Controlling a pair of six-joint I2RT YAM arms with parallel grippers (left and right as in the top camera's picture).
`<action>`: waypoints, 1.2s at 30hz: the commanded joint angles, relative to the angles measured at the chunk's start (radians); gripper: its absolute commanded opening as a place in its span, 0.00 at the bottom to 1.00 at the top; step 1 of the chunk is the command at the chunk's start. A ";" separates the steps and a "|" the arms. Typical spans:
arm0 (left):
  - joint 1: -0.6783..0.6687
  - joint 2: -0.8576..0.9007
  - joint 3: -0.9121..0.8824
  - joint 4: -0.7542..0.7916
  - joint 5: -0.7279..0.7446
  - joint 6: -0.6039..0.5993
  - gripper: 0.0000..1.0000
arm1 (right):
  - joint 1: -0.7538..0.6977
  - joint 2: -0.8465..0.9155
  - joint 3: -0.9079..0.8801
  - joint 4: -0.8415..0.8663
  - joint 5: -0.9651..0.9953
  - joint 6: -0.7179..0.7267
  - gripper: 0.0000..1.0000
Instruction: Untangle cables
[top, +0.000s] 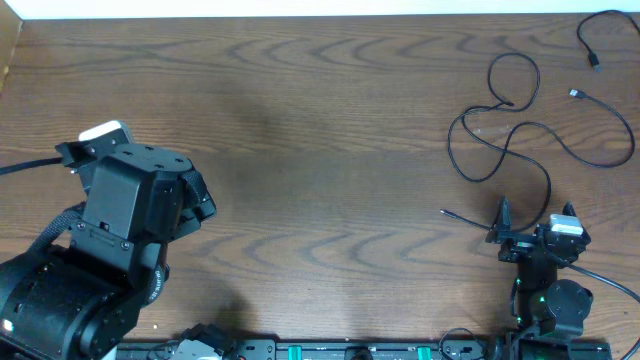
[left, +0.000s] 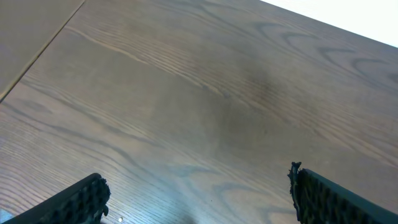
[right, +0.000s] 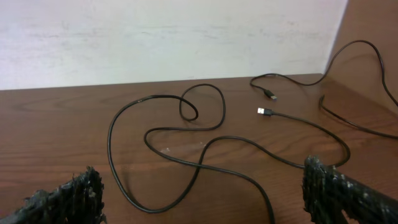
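Two thin black cables lie at the table's far right. One cable (top: 521, 125) winds in loose loops that cross over themselves, and its plug (top: 577, 94) points left. The other cable (top: 594, 60) curls in the far right corner. In the right wrist view the looped cable (right: 112, 134) spreads just ahead of the fingers, with both plugs (right: 266, 112) close together behind it. My right gripper (top: 535, 218) (right: 202, 177) is open, low over the near strand, holding nothing. Far to the left, my left gripper (top: 203, 197) (left: 198, 180) is open above bare wood.
The wooden table (top: 320, 120) ends at a white wall (right: 174, 37) along the far side. Its left edge (top: 10, 50) runs beside the left arm. The arms' bases and a rail (top: 350, 350) line the near edge.
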 joint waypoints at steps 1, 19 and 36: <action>0.005 0.000 -0.005 -0.078 -0.005 -0.009 0.95 | -0.007 -0.009 -0.001 -0.005 -0.006 0.003 0.99; 0.006 -0.013 -0.007 -0.073 -0.012 -0.009 0.95 | -0.007 -0.009 -0.001 -0.005 -0.006 0.003 0.99; 0.180 -0.239 -0.015 0.029 0.199 -0.010 0.95 | -0.007 -0.009 -0.001 -0.005 -0.006 0.003 0.99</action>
